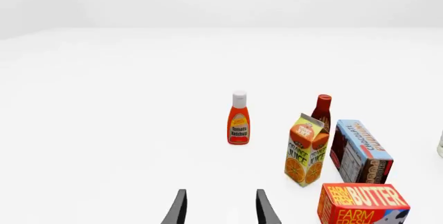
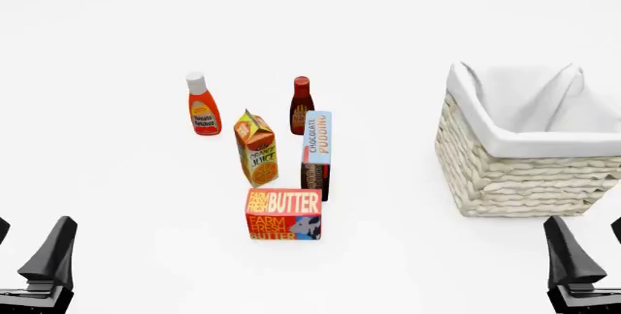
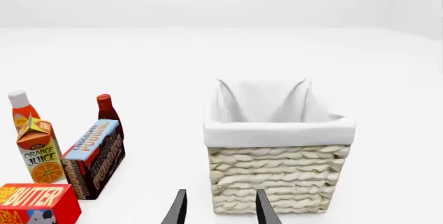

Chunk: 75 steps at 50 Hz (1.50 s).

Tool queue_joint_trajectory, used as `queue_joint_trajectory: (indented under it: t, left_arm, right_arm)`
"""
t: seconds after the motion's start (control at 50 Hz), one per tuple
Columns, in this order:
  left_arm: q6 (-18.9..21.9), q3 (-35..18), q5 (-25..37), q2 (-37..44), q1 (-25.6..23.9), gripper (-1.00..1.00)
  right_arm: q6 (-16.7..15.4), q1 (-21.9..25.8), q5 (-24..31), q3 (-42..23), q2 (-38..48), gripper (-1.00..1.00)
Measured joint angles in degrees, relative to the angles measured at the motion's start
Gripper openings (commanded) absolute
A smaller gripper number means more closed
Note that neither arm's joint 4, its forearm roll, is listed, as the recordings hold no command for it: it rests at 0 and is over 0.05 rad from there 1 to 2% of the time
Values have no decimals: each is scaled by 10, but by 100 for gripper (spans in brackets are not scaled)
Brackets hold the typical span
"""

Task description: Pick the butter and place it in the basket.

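The butter [image 2: 283,214] is a red and orange carton lying on the white table, nearest to me of the grocery group; it also shows in the left wrist view [image 1: 363,203] and the right wrist view [image 3: 35,203]. The basket [image 2: 529,161], cream wicker with a white cloth liner, stands to the right, and the right wrist view looks straight at its wall [image 3: 277,177]. My left gripper [image 2: 25,248] hangs open at the near left, well apart from the butter. My right gripper [image 2: 592,245] is open at the near right, just in front of the basket. Neither holds anything.
Behind the butter stand an orange juice carton [image 2: 256,148] and a chocolate pudding box [image 2: 316,150]. Farther back are a ketchup bottle [image 2: 202,107] and a dark red sauce bottle [image 2: 302,103]. Bare white table lies between the groceries and the basket.
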Motion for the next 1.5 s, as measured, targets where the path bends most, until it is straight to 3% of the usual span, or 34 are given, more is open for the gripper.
queue_joint_trajectory:
  t: [0.46,0.66,1.06,1.5]
  left_arm:
    - [0,0,0,0,0,100]
    - [0,0,0,0,0,100]
    - [0,0,0,0,0,100]
    - [0,0,0,0,0,100]
  right_arm:
    - [-3,6,4,-8,8,100]
    - [-19,23,18,-36,23,100]
    - [-73,78,81,-175,113,100]
    - [-127,162,200,-349,221,100]
